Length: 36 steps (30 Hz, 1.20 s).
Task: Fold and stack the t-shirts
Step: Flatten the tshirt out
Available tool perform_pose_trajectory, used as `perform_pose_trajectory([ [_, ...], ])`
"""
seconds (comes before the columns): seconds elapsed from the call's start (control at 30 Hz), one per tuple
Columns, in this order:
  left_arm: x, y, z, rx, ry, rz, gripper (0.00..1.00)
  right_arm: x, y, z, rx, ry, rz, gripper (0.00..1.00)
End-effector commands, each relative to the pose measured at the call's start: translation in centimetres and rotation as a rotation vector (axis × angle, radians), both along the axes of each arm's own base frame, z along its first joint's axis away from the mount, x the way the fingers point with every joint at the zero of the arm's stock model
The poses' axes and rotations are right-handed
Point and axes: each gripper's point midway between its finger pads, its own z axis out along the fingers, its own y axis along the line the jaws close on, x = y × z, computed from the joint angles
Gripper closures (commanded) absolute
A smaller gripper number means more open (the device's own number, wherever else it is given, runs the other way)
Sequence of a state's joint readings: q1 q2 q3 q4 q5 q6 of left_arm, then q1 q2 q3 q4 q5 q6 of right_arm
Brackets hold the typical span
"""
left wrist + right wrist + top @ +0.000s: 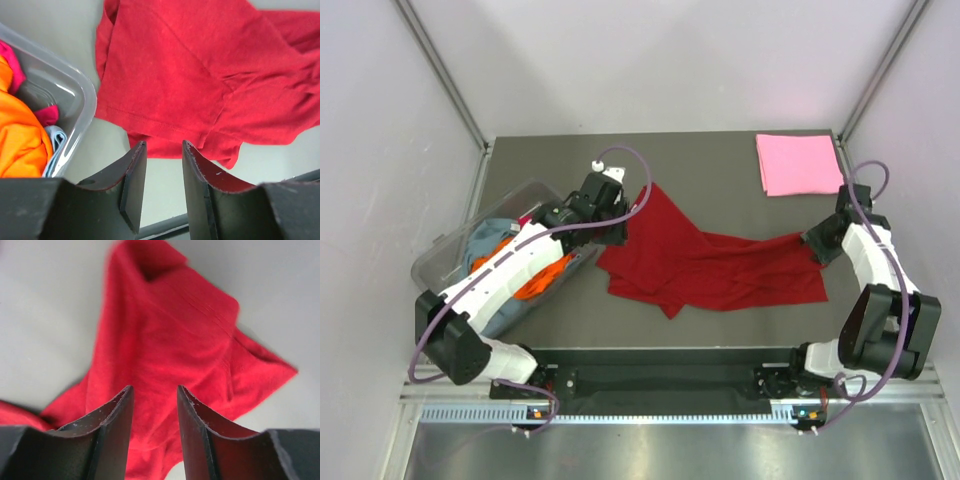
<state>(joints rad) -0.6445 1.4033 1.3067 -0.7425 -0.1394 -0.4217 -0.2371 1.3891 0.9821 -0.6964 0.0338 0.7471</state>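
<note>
The clear plastic tub (438,262) sits at the left edge of the table, beside my left arm, and it holds several bunched shirts: an orange shirt (20,145) heaped on the near side, a magenta shirt (11,64) against the wall behind it, and a grey-blue shirt (486,236) towards the far end. The dark red t-shirt (705,268) is outside the tub, spread crumpled across the middle of the dark grey table (720,160), one corner reaching up towards my left gripper (162,146) and another stretching right to my right gripper (155,389). My left jaws stand apart well above the table, by the left edge of the red cloth, with nothing between them; my right jaws are also apart, hovering over a raised fold of the same shirt without clamping it. A light pink t-shirt (798,164) lies folded flat in the far right corner, well apart from the red one. Pale walls close in the table on three sides, and a metal rail runs along the near edge by my bases. My left arm covers much of the tub from above, so I cannot tell how many shirts lie in it, and the red cloth in my right wrist view is blurred
</note>
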Motion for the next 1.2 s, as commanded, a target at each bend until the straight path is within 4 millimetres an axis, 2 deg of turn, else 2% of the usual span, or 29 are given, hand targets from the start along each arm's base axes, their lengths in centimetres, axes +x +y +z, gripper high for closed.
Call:
perform_pose_trajectory([
  [0.0,0.2,-0.8,0.2,-0.062,-0.020,-0.019,0.60,-1.9,1.0,0.0,0.090,0.012,-0.124,0.60],
  [0.03,0.0,-1.1,0.4,-0.077,-0.020,-0.034,0.60,-2.9,1.4,-1.0,0.104,0.031,-0.138,0.60],
  [0.17,-0.2,-1.2,1.1,-0.101,-0.049,-0.046,0.61,-4.4,1.1,-2.5,0.118,0.053,-0.226,0.60],
  [0.3,-0.3,-1.1,1.6,-0.124,-0.076,-0.040,0.61,-5.8,0.7,-3.6,0.150,0.086,-0.281,0.66],
  [0.33,-0.2,-1.2,2.0,-0.141,-0.098,-0.042,0.61,-5.8,0.4,-3.7,0.146,0.084,-0.282,0.67],
  [0.43,-0.3,-1.1,1.6,-0.154,-0.109,-0.036,0.61,-5.8,-0.7,-3.9,0.117,0.079,-0.303,0.72],
  [0.6,-0.3,-1.0,0.4,-0.129,-0.086,-0.042,0.61,-6.3,-0.8,-4.3,0.117,0.089,-0.319,0.74],
  [0.8,-0.1,-0.8,0.6,-0.121,-0.091,-0.037,0.60,-7.3,-1.5,-6.2,0.074,0.114,-0.367,0.70],
  [0.93,-0.2,-0.8,0.9,-0.123,-0.096,-0.039,0.60,-6.3,-1.6,-8.3,0.090,0.105,-0.348,0.70],
  [1.0,-0.1,-0.5,0.9,-0.107,-0.101,-0.029,0.60,-6.1,-2.3,-8.6,0.067,0.125,-0.355,0.77],
  [1.03,-0.2,-0.3,0.6,-0.095,-0.095,-0.025,0.60,-6.8,-2.6,-9.0,0.056,0.172,-0.357,0.87],
  [1.07,0.0,0.0,0.6,-0.084,-0.099,-0.010,0.59,-7.2,-3.6,-8.9,0.015,0.192,-0.377,0.91],
  [1.13,0.1,0.3,0.4,-0.071,-0.094,0.006,0.59,-7.4,-5.0,-7.8,-0.042,0.193,-0.385,0.99],
  [1.17,0.1,0.3,0.5,-0.075,-0.091,0.018,0.58,-7.9,-6.6,-7.2,-0.102,0.194,-0.419,1.00],
])
